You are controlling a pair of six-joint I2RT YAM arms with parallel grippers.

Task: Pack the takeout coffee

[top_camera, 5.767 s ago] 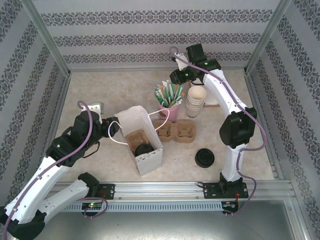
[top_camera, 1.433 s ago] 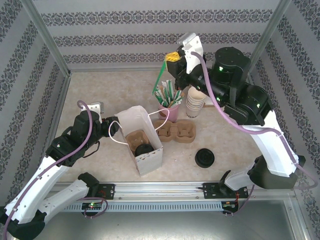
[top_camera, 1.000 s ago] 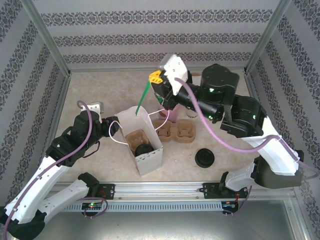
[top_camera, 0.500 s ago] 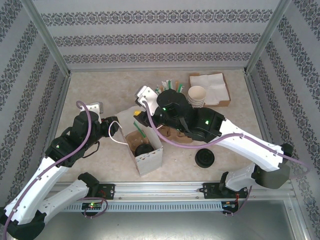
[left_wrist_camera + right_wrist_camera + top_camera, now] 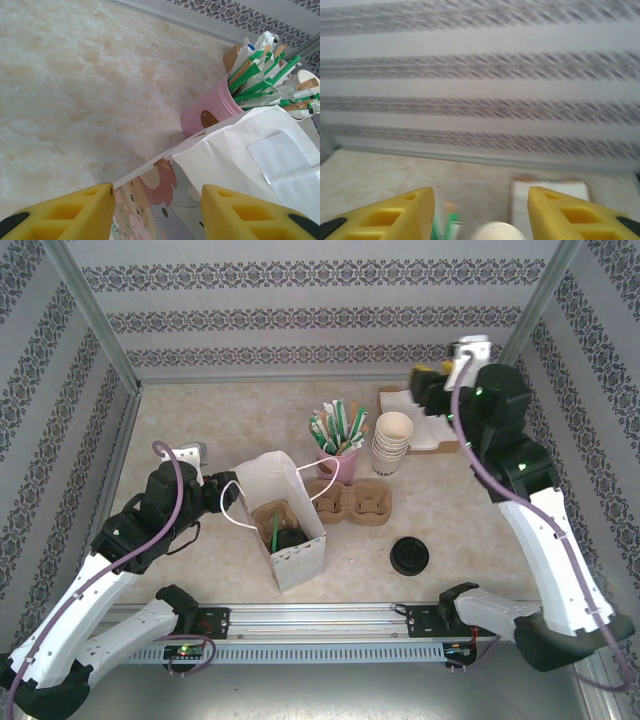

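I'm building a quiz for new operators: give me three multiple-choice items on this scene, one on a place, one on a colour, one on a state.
1. Where is the takeout coffee? A inside the white bag; B beside it; C on top of it.
2. What colour is the straw holder? A blue; B pink; C black.
3. How is the right gripper? A shut tight; B open, empty; C shut on the coffee.
Key: A, its dark lid shows inside the bag; B, its wall is pink; B, its jaws stand apart with nothing between.

Overhead and close left-wrist views share the pink cup [image 5: 337, 464].
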